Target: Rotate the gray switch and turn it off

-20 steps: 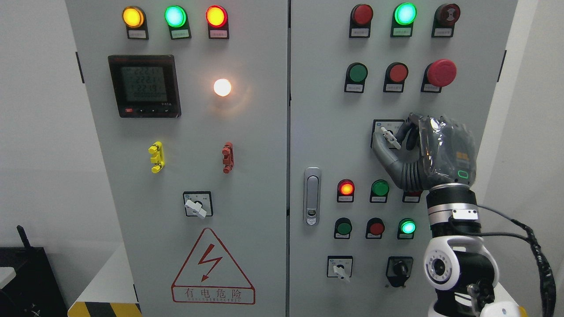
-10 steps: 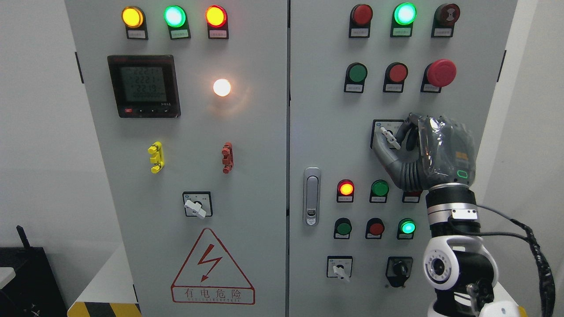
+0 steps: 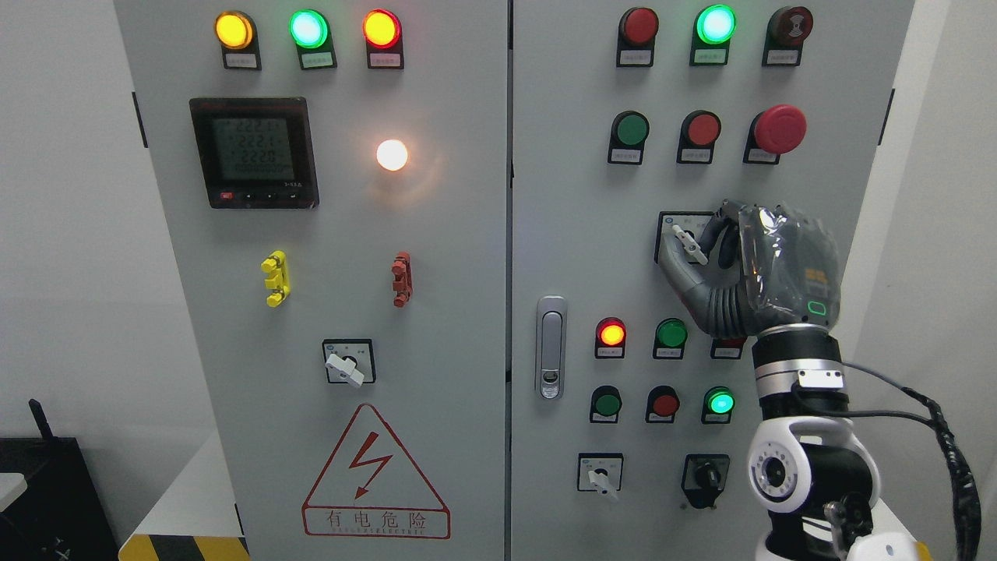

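Note:
The gray rotary switch sits on a black plate on the right cabinet door, below the row of green and red push buttons. Its pale lever is tilted from upper left down to lower right. My right hand comes up from the lower right and is curled around the lever, with the thumb beneath it and the fingers over its right side. The palm hides the right part of the switch plate. The left arm does not show.
A red mushroom button sits above the hand, and lit red and green lamps below it. A door latch is to the left. Other rotary switches sit at the left door and lower right.

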